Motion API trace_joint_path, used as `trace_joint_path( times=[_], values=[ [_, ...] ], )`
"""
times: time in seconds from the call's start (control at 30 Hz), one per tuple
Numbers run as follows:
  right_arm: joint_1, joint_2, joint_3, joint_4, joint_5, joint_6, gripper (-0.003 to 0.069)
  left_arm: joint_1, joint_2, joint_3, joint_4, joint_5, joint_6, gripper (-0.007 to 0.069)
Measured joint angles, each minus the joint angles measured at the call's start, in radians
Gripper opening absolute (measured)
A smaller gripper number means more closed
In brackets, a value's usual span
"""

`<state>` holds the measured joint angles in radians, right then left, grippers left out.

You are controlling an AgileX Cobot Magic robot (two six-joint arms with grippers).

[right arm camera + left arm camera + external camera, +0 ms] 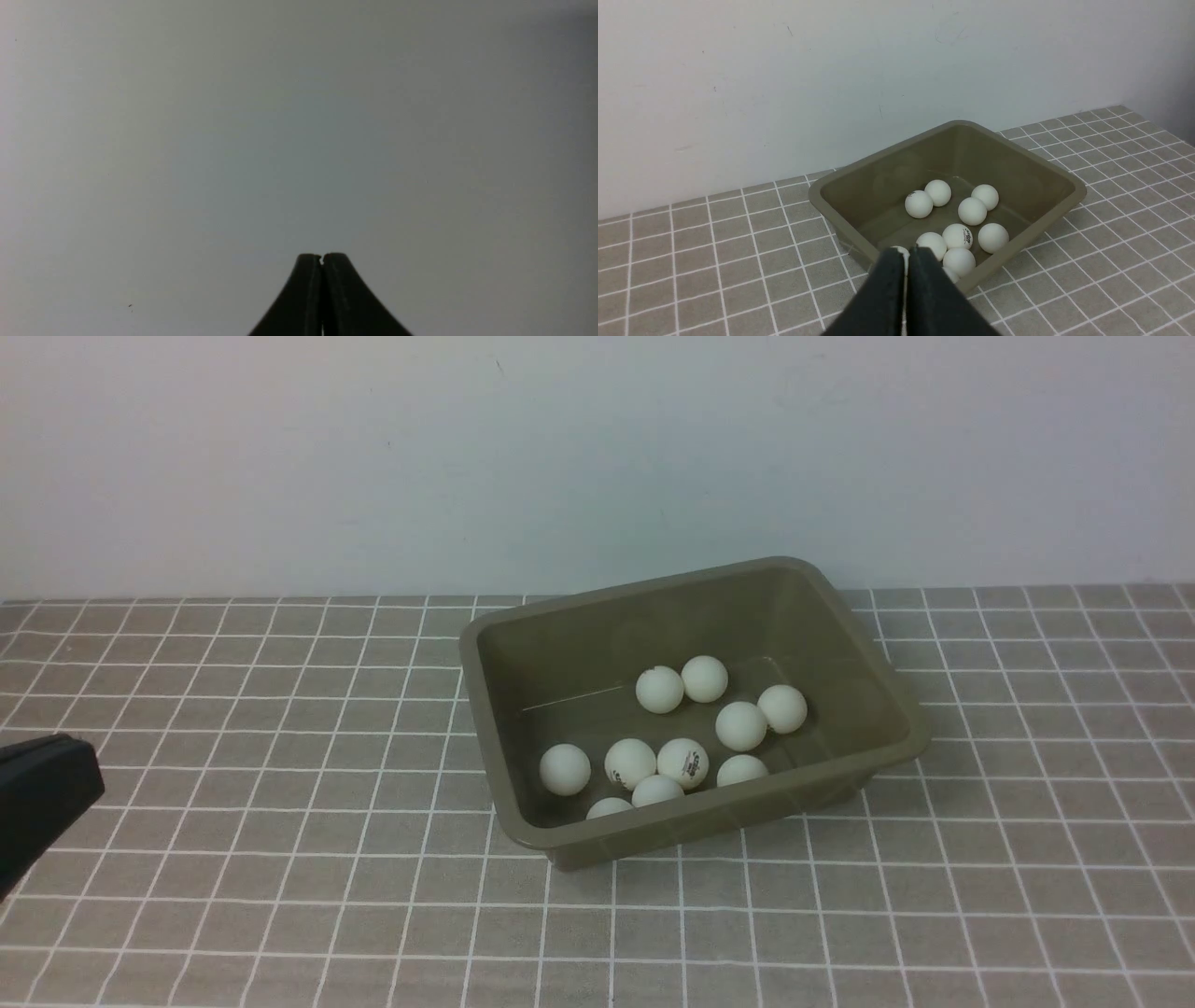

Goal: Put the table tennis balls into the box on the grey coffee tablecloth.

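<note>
1. Ahead and to the right of the left gripper (906, 254) stands the box (485, 672), an olive-brown tub with a flared rim resting on the grey coffee tablecloth (233, 859); in the left wrist view its near wall lies just beyond the fingertips.
2. All the table tennis balls (684, 763) that can be seen lie inside the box, ten by count in the front view. Most gather on the half of the floor nearer the robot, one sits apart toward the gripper's side, and two carry dark logos.
3. No ball shows on the cloth around the box in the front or left wrist views, so the task looks finished or very nearly so; a ball outside the frames cannot be ruled out.
4. The left gripper is clenched, its two dark pads pressed together with nothing between them. In the front view only a dark part of it shows at the left edge, well apart from the box.
5. The right gripper (321, 257) is also clenched and empty. Its wrist view shows only a blank pale surface beyond the tips, and the front view does not show it, so where it stands relative to the box cannot be told.
6. The left arm is the only one that can be placed, and the box's long axis runs slantwise, from near that gripper away to the far right. Any further reach would go forward and to the right over the near rim, though nothing seems left to carry.
</note>
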<state>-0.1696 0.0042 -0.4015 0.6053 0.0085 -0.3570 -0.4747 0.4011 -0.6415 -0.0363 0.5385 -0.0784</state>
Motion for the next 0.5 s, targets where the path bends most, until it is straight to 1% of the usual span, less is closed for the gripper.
trace_joint_path(
  times=[0.13,0.2,0.23,0.27,0.3,0.33,0.43,0.5],
  values=[
    [0.0,0.0,0.0,0.0,0.0,0.0,-0.0015,0.015,-0.025,0.06,0.004,-0.048,0.033,-0.0004],
    [0.0,0.0,0.0,0.0,0.0,0.0,-0.0015,0.061,-0.069,0.133,0.004,-0.099,0.058,-0.0004],
    [0.0,0.0,0.0,0.0,0.0,0.0,-0.0015,0.087,-0.102,0.183,0.004,-0.125,0.065,-0.0004],
    [0.0,0.0,0.0,0.0,0.0,0.0,-0.0015,0.14,-0.154,0.26,0.004,-0.169,0.078,-0.0004],
    [0.0,0.0,0.0,0.0,0.0,0.0,-0.0015,0.14,-0.154,0.26,0.004,-0.169,0.078,-0.0004],
    [0.0,0.0,0.0,0.0,0.0,0.0,-0.0015,0.21,-0.219,0.354,0.004,-0.217,0.084,-0.0004],
    [0.0,0.0,0.0,0.0,0.0,0.0,-0.0015,0.311,-0.338,0.533,0.004,-0.261,0.086,-0.0004],
    [0.0,0.0,0.0,0.0,0.0,0.0,-0.0015,0.356,-0.394,0.624,0.004,-0.265,0.087,-0.0004]
  ],
)
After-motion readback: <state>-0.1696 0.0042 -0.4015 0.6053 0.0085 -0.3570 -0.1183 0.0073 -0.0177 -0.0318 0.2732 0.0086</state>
